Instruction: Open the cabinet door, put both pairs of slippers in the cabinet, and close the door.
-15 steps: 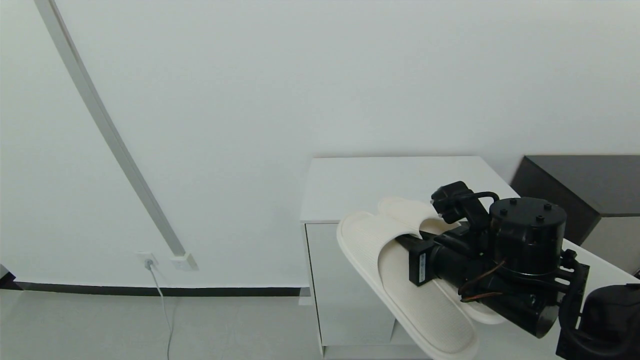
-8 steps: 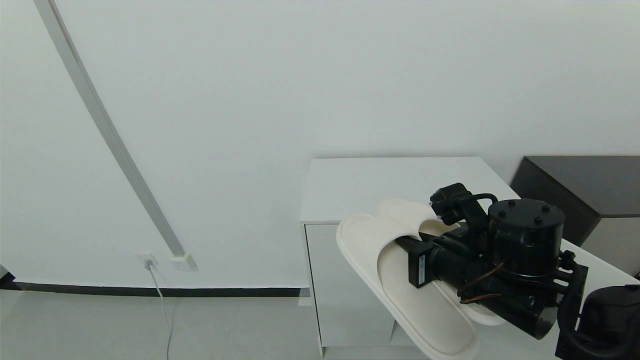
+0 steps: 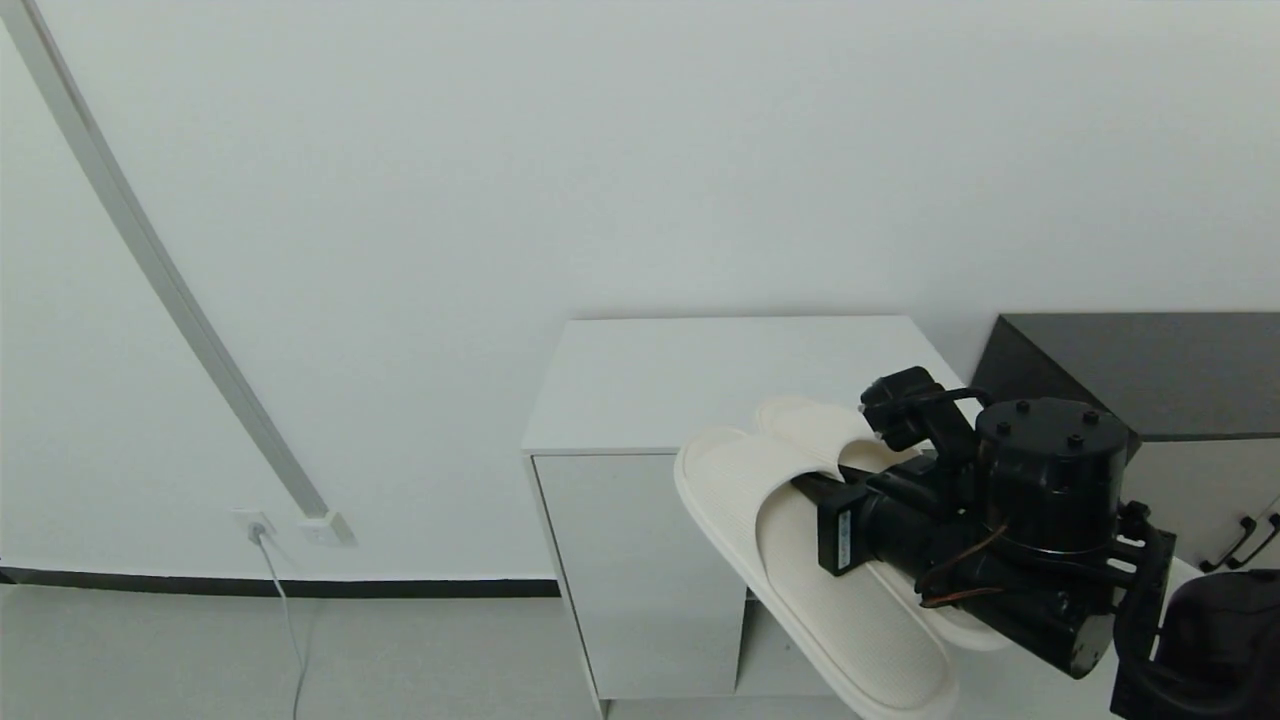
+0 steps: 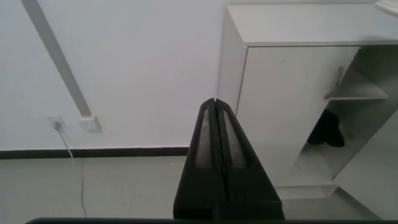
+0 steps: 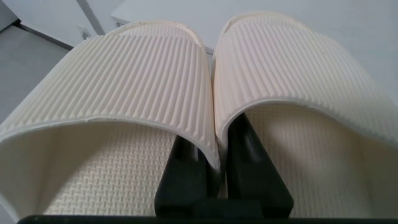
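Currently the right gripper (image 3: pixel 815 485) is clamped on a pair of slippers (image 3: pixel 740 470), held in the air in front of the cabinet (image 3: pixel 720 380). In the right wrist view its two black fingers (image 5: pixel 186 171) pinch the adjoining inner edges of the two uppers. The slippers are cream, with finely ribbed, arched uppers, rounded toes and a pebbled insole. They lie side by side, touching, toes pointing toward the cabinet.

The cabinet is a white, smooth, box-shaped unit with a flat top, standing against the wall. In the left wrist view, a compartment stands open beside a flat front panel (image 4: pixel 292 112). It contains a white shelf (image 4: pixel 357 93) and, below it, a dark object (image 4: pixel 329 130) too small to identify.

The left gripper (image 4: pixel 215 102) has its tapered black fingers pressed together with nothing between them. It is well apart from the cabinet.

A dark grey unit (image 3: pixel 1150 370) stands just beside the cabinet.
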Robot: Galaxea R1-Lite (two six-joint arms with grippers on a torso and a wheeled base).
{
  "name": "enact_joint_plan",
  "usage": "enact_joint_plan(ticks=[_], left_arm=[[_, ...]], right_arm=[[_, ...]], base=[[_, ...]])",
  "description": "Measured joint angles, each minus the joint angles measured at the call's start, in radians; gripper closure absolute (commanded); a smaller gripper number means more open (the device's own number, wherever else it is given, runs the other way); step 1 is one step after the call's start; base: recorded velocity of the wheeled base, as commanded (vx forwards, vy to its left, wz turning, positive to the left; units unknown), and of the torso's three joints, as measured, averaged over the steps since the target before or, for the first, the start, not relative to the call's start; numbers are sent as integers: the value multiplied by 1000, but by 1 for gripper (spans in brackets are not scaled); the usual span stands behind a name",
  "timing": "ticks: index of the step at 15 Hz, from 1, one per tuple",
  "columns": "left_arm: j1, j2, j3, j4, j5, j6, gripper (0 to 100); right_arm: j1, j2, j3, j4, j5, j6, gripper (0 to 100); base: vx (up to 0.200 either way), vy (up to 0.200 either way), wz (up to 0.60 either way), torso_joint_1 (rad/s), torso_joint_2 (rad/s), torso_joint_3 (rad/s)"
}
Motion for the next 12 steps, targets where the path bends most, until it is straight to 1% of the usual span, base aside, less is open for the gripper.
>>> enact_joint_plan(ticks=[8,12], left_arm=[[0,0,0,0,-3,1,100],[1,0,0,0,-3,1,100]], right_arm=[[0,1,12,-1,1,-1,100],[-1,1,13,-1,0,-1,100]], base=[[0,-200,0,2,2,-1],[0,0,0,0,0,0]])
